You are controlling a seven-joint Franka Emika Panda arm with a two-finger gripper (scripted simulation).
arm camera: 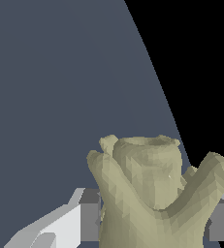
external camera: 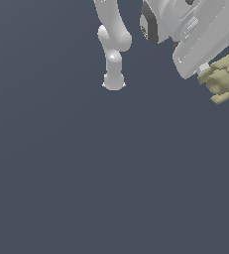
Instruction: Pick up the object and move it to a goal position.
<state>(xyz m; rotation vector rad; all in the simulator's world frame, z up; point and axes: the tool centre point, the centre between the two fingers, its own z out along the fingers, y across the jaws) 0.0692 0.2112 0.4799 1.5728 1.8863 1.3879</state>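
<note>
Gripper (arm camera: 152,220) clamped on the figurine (external camera: 223,79), one finger (arm camera: 87,215) pressed against each side in the wrist view. Fingertips visible on either side of the olive-tan body; second finger (arm camera: 221,220) cut off at the frame edge. Held aloft at the exterior view's upper right, well above the dark grey floor (external camera: 86,188). Figurine partly cut off by the exterior view's right edge, so full outline not recoverable. Gripper body (external camera: 205,39) also cropped at the top and right. Arm (external camera: 113,44) visible only as a white segment at top centre, base in frame. Lower part of figurine cut off in the wrist view. Black area beyond floor edge, featureless.
</note>
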